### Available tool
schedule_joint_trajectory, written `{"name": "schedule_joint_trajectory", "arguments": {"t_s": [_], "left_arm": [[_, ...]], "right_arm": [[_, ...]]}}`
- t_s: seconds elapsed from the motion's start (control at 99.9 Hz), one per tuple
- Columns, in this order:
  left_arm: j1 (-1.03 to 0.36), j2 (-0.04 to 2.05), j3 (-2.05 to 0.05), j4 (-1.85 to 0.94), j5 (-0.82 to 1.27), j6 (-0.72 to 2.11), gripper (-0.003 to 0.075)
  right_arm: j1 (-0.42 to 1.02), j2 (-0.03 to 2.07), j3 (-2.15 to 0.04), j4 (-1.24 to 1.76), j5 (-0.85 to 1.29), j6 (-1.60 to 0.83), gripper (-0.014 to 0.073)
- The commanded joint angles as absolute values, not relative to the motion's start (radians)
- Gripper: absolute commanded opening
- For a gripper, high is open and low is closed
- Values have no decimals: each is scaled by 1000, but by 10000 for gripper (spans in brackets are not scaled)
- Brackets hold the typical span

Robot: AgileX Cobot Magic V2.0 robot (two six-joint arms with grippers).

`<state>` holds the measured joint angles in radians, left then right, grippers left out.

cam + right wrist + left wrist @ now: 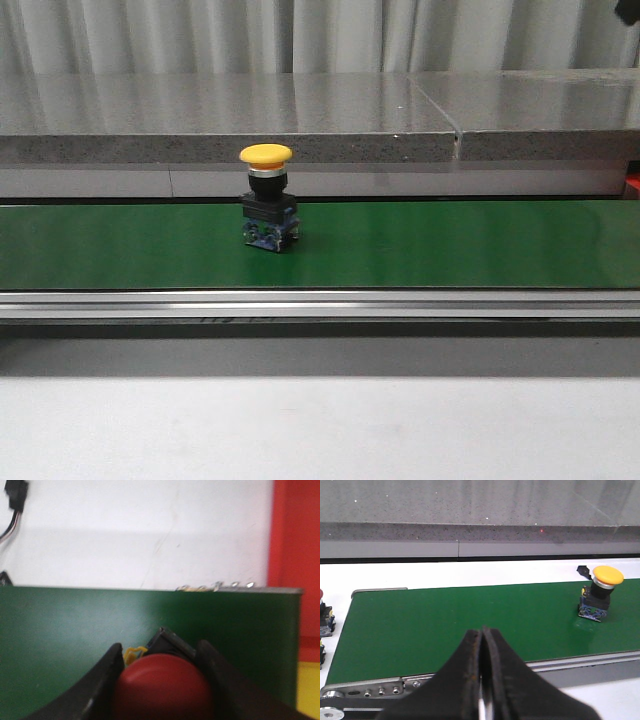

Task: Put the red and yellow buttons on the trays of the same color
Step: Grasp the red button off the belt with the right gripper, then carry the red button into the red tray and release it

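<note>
Only a dark tip of the right gripper shows in the front view, at the top right corner; the wrist cameras catch the grippers. In the right wrist view the red button (162,687) fills the space between the two dark fingers (100,690), blurred and cut off by the picture's edge, so its lower body is mostly hidden; a dark block and a scrap of yellow peek out just behind its cap. The right gripper (162,680) is clamped on that button's cap, a finger pressed to each side, and sits over the green belt (75,630) close to the belt's end. Past that end a strip of the red tray (295,555) and a corner of the yellow tray (309,690) are visible, both cut off.

The left gripper (482,645) hangs above the near edge of the belt with its fingers pressed together and nothing between them. It points across the belt toward the stone ledge (470,510) on the far side. At the edge of its view, beside the belt's end, parts of more buttons (326,617) show, one with a trace of red; they are too cut off to describe further.

The yellow button (267,208) stands upright on the belt, left of centre in the front view, well apart from both grippers, its cap on top of a black body and a bluish base
</note>
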<state>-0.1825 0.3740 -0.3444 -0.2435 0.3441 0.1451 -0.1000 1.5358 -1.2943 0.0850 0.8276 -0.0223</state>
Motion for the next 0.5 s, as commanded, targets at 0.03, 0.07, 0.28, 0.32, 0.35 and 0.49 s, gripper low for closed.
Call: {"name": "schedule_joint_trajectory", "arguments": {"t_s": [0.03,0.07,0.28,0.32,0.35,0.49], "left_arm": [[-191,379,-370,-252,268,145,-19],[-191,379,-370,-252,268,145,-19],[-191,379,-370,-252,268,145,-19],[-191,379,-370,-252,268,145,-19],[-191,379,-370,-252,268,145,-19],[-191,379,-370,-252,268,145,-19]], "right_arm": [[-199,1501,-1366,72,775,-24,28],[-232,1507,-1376,72,766,-24,28],[-387,1611,-1438,73,760,-34,28],[-404,1635,-1449,73,754,-41,28],[-413,1659,-1457,73,750,-48,28],[-425,1752,-1504,73,738,-72,28]]}}
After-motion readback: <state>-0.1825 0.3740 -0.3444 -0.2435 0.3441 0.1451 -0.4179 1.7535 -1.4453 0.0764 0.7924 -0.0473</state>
